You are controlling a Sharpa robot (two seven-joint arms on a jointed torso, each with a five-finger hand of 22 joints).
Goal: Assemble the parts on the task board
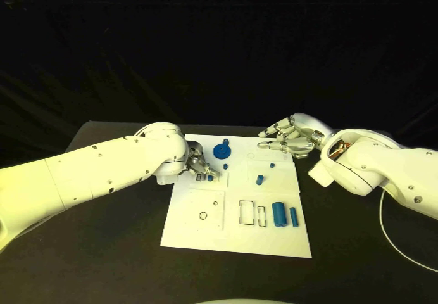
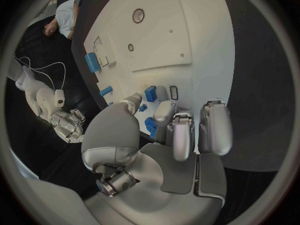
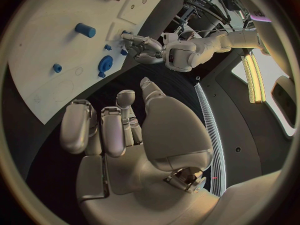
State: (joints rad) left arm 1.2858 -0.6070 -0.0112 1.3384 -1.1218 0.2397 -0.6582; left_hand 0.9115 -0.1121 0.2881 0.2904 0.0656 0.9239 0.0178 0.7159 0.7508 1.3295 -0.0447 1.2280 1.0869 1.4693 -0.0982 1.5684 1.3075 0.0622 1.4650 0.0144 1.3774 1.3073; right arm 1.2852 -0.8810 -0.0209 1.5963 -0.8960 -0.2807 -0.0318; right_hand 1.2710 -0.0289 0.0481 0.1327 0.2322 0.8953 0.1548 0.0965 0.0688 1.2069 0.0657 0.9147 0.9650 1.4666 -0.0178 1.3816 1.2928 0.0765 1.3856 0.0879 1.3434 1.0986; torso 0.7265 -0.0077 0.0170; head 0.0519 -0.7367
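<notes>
The white rectangular task board [image 1: 235,234] lies flat in the middle of the black worktop [image 1: 109,253], carrying small blue parts: a round blue disc-shaped part with a stub [image 1: 222,151] near its far edge, a small blue peg [image 1: 260,179] near the middle, and two blue cylinders lying [image 1: 279,215] side by side toward the right edge, beside outlined rectangular recesses [image 1: 246,212]. The silver left hand [image 1: 197,166] is low over the board's far left corner, its fingers [image 2: 178,135] drawn narrow around small blue block parts [image 2: 150,93]; one fingertip seems to touch a piece, but whether anything is actually pinched cannot be told. The silver right hand [image 1: 290,139] hovers at the board's far right edge, holding nothing, fingers [image 3: 103,130] loosely apart and lightly curled. Judged step: the left hand is seating or picking a small block at that corner. To do it well, the fingers should close squarely on the piece's sides, keep it level, and press straight down into its slot. Obstacles: the disc part stands just beside the left hand, and neighbouring blocks crowd the fingertips, so a sideways sweep could knock them. The right hand is well apart from that work. A thin white cable [image 1: 402,244] trails on the worktop at the right.
</notes>
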